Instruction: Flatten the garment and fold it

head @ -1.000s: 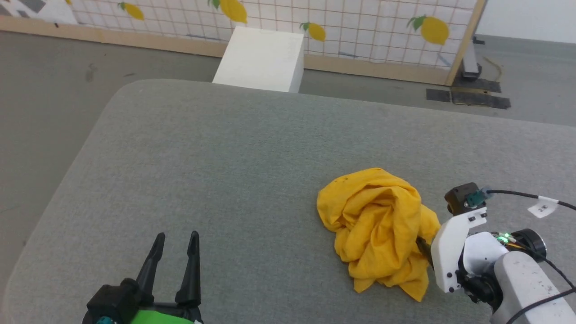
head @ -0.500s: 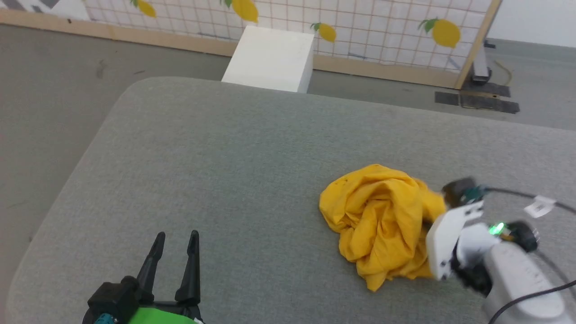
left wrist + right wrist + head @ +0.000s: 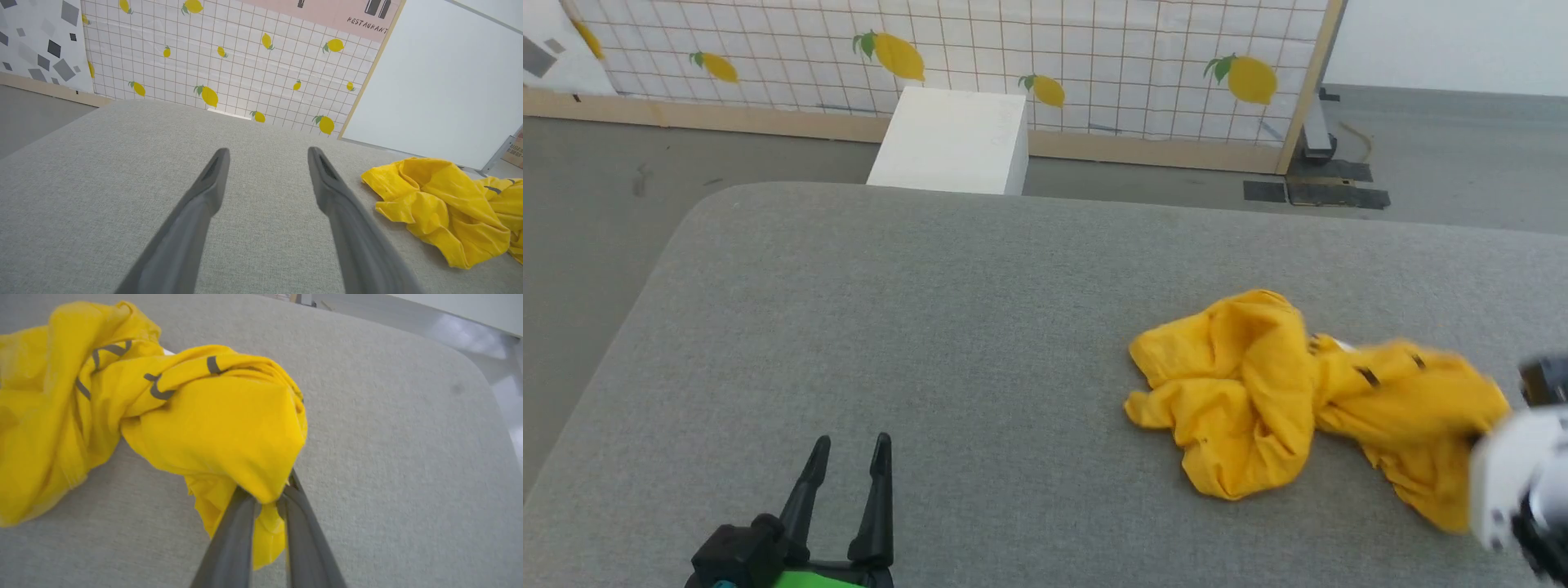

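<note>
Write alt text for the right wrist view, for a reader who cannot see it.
The right gripper is shut on a fold of the crumpled yellow garment, which stretches away to the left over the grey fabric surface. Dark grey printed marks show on its upper folds.

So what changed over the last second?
The right gripper shut on a fold of the garment and pulled it to the robot's right, stretching the bundle out across the grey surface; dark printed marks now show. The head camera shifted too. The left gripper stayed open, holding nothing.
</note>
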You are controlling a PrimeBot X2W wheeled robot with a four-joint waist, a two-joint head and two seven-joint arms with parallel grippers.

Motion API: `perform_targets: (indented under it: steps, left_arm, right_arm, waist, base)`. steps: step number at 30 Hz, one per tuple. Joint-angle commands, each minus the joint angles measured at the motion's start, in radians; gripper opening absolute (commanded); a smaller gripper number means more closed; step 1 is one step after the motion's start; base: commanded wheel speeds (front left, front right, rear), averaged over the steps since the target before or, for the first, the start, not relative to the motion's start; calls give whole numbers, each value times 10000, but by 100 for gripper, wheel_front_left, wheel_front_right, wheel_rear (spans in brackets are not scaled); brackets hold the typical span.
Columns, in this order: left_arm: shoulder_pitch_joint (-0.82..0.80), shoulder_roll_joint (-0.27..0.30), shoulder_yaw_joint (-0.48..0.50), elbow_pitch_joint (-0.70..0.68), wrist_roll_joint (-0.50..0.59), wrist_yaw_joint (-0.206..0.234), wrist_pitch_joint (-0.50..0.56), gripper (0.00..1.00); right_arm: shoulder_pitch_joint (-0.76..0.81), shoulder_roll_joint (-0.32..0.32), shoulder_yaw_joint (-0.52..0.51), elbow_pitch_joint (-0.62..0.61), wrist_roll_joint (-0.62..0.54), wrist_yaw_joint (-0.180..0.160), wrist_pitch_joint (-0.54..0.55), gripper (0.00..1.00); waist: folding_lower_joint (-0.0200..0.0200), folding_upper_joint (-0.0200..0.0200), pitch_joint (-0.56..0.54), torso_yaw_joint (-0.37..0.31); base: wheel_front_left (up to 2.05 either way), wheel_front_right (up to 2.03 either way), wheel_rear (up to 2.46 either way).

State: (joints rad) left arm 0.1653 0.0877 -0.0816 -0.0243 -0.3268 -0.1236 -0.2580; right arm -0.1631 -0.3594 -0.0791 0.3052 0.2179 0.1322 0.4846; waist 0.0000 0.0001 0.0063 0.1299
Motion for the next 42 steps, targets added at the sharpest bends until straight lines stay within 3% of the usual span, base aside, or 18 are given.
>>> perform_targets:
  steps: [1, 4, 5, 7, 8, 9, 15, 22, 25, 31, 41, 42]
  left_arm:
    - [84, -3, -34, 37, 71, -69, -38, 100]
    - [56, 78, -70, 92, 39, -69, -38, 100]
    - [44, 106, -81, 110, 35, -69, -38, 100]
    - [23, 157, -94, 140, 20, -70, -38, 100]
    - [20, 180, -93, 158, 12, -70, -38, 100]
    - [27, 196, -94, 172, 10, -70, -38, 100]
    - [160, 199, -149, 216, 41, -70, -38, 100]
    - [146, 83, -230, 163, 22, -64, -38, 100]
    - [96, 56, -231, 163, -10, -65, -38, 100]
    - [-136, 104, -267, 212, -116, -67, -38, 100]
    - [-496, 403, -393, 349, -334, -69, -38, 100]
    - [-529, 419, -403, 359, -353, -69, -38, 100]
  right_arm:
    - [550, 107, -274, -46, -60, -15, 118, 0]
    - [1653, 524, -783, -61, -127, -15, 295, 0]
    - [1868, 668, -908, -56, -150, -15, 276, 7]
    - [2178, 970, -1090, -61, -202, -15, 203, 49]
    - [2243, 1086, -1158, -65, -192, -15, 134, 96]
    - [2255, 1165, -1187, -94, -176, -15, 112, 100]
    - [1620, 939, -1181, -1194, 92, -15, 327, 100]
    - [597, 357, -630, -3271, 588, -15, 1534, 100]
    - [269, 603, -314, -3469, 916, -15, 2160, 100]
    - [21, 1419, -39, -2534, 1053, -15, 3101, 100]
    - [-516, 2384, -459, -120, -50, -15, 2768, 100]
    - [-612, 2427, -455, 31, -123, -15, 2567, 51]
  waist:
    - [0, -1, 46, 7]
    - [0, -1, 79, 5]
    - [0, -1, 79, 0]
    - [0, -1, 53, -24]
    - [0, -1, 10, -53]
    - [0, -1, -25, -78]
    - [0, -1, -290, -254]
    - [0, -1, -262, -142]
    - [0, -1, -144, -5]
    - [0, -1, 206, 476]
    - [0, -1, 599, 1318]
    - [0, -1, 618, 1358]
  base:
    - [0, 0, 0]
    - [0, 0, 0]
    - [0, 0, 0]
    - [0, 0, 0]
    - [0, 0, 0]
    - [0, 0, 0]
    - [0, 0, 0]
    - [0, 0, 0]
    - [0, 0, 0]
    - [0, 0, 0]
    - [0, 0, 0]
    - [0, 0, 0]
